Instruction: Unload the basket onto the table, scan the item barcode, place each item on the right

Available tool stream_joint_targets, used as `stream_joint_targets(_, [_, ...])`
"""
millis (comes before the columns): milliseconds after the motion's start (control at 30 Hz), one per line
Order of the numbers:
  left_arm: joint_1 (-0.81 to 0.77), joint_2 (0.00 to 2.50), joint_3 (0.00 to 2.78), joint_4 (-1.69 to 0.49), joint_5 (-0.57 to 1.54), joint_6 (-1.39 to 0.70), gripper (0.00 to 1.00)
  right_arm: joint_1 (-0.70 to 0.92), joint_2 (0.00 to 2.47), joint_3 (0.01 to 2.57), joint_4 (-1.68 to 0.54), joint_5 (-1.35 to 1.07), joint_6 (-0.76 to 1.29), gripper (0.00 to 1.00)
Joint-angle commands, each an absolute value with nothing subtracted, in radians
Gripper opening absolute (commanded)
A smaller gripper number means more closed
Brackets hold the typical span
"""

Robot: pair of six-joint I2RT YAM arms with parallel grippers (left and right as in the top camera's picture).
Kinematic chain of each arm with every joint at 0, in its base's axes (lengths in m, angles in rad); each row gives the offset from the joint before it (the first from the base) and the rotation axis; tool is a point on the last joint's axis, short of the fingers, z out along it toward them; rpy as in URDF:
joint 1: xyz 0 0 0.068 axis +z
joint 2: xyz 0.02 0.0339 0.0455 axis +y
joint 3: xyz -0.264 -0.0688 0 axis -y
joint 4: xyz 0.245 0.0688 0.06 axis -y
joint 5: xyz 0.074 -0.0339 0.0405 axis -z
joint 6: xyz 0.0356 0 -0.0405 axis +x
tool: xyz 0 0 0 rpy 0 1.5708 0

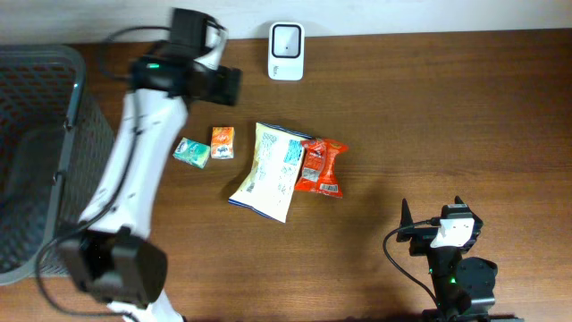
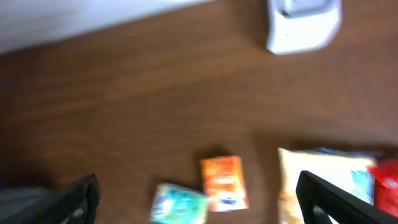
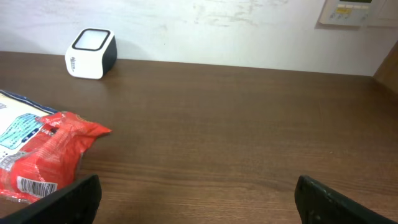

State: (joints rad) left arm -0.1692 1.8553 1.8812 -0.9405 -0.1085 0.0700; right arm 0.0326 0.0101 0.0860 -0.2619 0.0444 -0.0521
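- Looking at the overhead view, you see the left gripper [image 1: 223,87] hanging over bare table in the upper left of the frame, between the basket [image 1: 36,134] at the left edge and the white scanner [image 1: 287,51] at the top centre.
- In the left wrist view its fingers [image 2: 78,198] sit at opposite lower corners of the frame, spread wide apart with nothing between them.
- You have four items lying near the middle of the overhead frame, none of them held: a green packet [image 1: 192,152] touching or just beside an orange packet [image 1: 222,142], then a yellow-and-white bag [image 1: 268,170], and a red packet [image 1: 322,167] overlapping the bag's right edge.
- The red packet shows a barcode facing up at the lower left of the right wrist view.
- All four items lie below the scanner in the overhead frame, apart from it.
- The right gripper [image 1: 433,211] is in the lower right of the overhead frame, well apart from the items, and its fingers [image 3: 74,198] also stand wide apart and empty.
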Motion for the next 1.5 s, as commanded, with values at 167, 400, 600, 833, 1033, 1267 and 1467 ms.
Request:
stream_joint_targets(167, [-0.029,1.839,1.887,-0.916,-0.069,0.072,0.99,0.039,0.007,0.084,-0.275,0.049,-0.047,0.98])
stream_joint_targets(400, [-0.060,1.839,1.887,-0.840,-0.067,0.072,0.99,0.039,0.007,0.084,-0.275,0.049,-0.047,0.98])
stream_joint_targets(600, [-0.063,1.840,1.887,-0.861,-0.067,0.072,0.99,0.039,0.007,0.084,-0.275,0.049,-0.047,0.98])
stream_joint_targets(833, [-0.063,1.840,1.887,-0.861,-0.067,0.072,0.99,0.039,0.007,0.084,-0.275,0.049,-0.047,0.98])
stream_joint_targets(1033, [-0.063,1.840,1.887,-0.861,-0.067,0.072,0.99,0.039,0.007,0.084,-0.275,0.049,-0.047,0.99])
stream_joint_targets(1267, [-0.063,1.840,1.887,-0.861,-0.067,0.072,0.99,0.039,0.007,0.084,-0.275,0.049,-0.047,0.99])
stream_joint_targets(1467, [-0.063,1.840,1.887,-0.861,-0.067,0.072,0.99,0.039,0.007,0.084,-0.275,0.049,-0.047,0.98])
